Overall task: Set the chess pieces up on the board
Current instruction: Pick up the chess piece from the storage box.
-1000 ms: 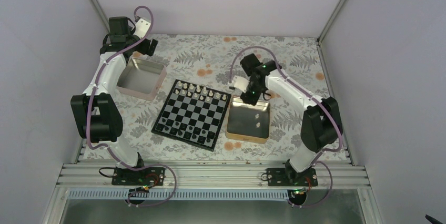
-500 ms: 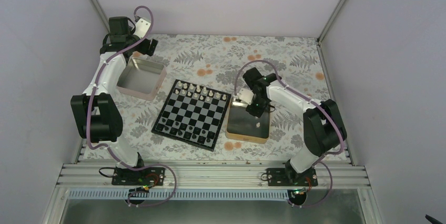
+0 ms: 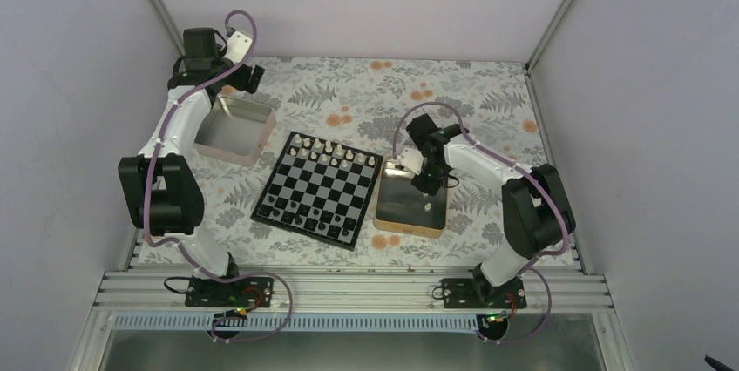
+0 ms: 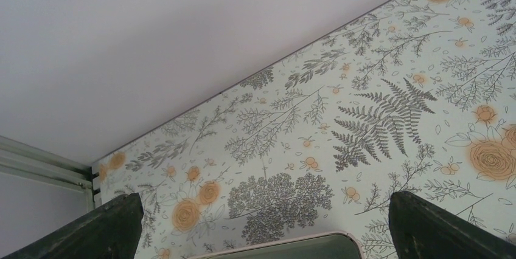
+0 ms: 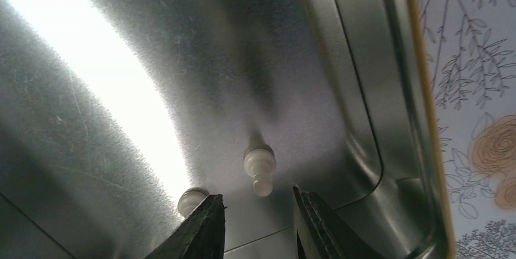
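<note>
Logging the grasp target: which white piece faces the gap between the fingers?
The fully visible piece, ahead of the gap; the other piece hides partly behind one finger.

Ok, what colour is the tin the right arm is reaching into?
Gold outside, shiny silver inside; the top external view shows the tin best.

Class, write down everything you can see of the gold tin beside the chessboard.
The gold tin is a shallow, square, open tray with rounded corners, gold outside, brushed silvery metal inside, glaring with reflected light. It sits flat on the floral cloth, close beside the chessboard, on its right. Two small white pieces rest on its floor. The right gripper reaches down into it, jaws slightly apart, gripping nothing.
</note>
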You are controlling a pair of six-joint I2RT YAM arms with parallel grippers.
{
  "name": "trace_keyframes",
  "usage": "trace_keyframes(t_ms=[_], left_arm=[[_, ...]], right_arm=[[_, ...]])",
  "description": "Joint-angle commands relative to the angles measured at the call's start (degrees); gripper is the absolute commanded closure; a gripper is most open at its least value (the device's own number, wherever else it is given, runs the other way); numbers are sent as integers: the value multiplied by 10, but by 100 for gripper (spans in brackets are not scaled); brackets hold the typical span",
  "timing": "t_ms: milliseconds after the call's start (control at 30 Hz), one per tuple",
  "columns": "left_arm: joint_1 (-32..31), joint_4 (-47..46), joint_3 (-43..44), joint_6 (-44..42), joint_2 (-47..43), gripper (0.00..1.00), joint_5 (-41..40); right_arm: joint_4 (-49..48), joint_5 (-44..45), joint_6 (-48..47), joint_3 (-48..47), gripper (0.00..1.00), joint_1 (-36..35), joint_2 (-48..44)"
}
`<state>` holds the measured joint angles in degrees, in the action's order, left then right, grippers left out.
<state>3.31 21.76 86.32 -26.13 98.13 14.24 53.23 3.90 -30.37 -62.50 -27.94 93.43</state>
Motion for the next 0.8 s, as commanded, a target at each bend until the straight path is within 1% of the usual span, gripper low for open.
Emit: trace_keyframes(t_ms=[0, 233, 433, 600, 767], left_arm=[[-2, 0, 10, -1, 6, 0, 13], [-2, -2, 8, -2, 5, 0, 13], [-2, -2, 7, -2, 5, 0, 15], [-2, -1, 6, -2, 2, 0, 14], [-3, -1, 6, -2, 1, 0, 14]], right_arm=[[-10, 9, -1, 13, 68, 8, 5], [-18, 1, -4, 18, 68, 13, 15], [-36, -7, -9, 26, 69, 15, 52], [-37, -14, -10, 17, 86, 16, 55], [-17, -26, -9, -7, 93, 16, 44]])
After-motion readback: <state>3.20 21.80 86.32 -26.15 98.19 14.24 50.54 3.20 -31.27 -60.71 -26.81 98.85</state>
